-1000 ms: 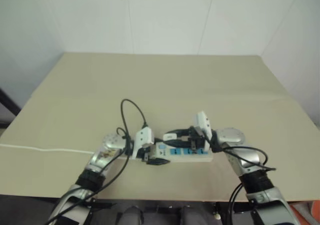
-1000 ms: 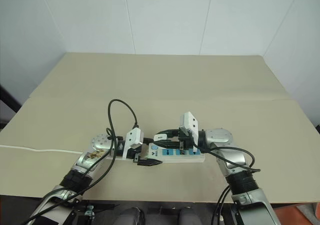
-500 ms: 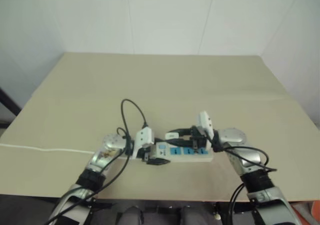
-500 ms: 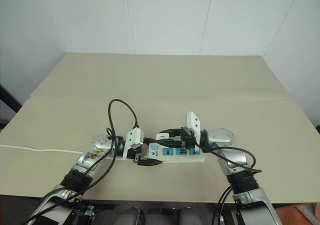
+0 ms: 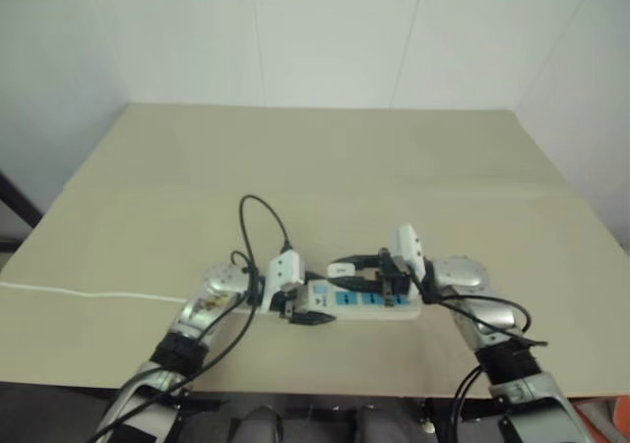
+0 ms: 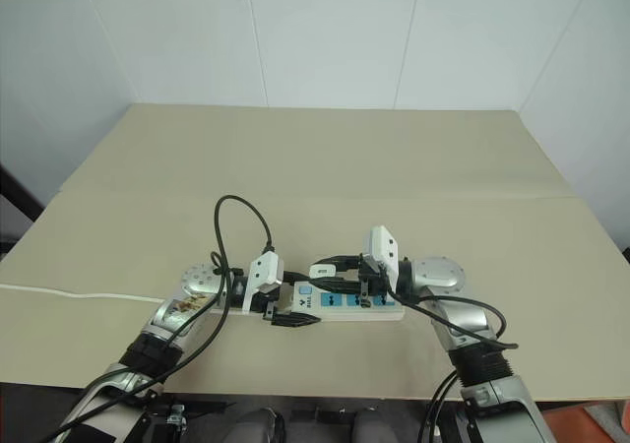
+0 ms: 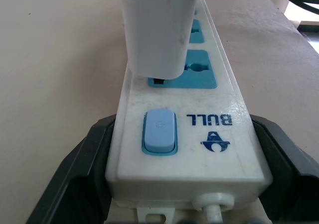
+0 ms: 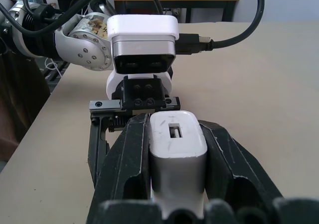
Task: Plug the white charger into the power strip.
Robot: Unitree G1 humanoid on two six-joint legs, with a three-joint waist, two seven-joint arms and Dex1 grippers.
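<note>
Lower centre of the head view: left gripper clamps the switch end of the power strip; right gripper pinches the white charger over the first blue socket. Best pressed straight down, strip braced.

The two head eyes are looking forward and down from above and behind both grippers, far enough back to be taking in the whole tan table and the white walls past it. They're sharing nearly the same scene, just offset sideways.

The left wrist cam is sitting super close, peering along the left gripper down the length of the power strip, with the white charger just ahead.

The right wrist cam is facing the opposite way, looking over the charger in the right gripper straight at the left gripper's housing. So both wrist views are sharing that charger.
</note>
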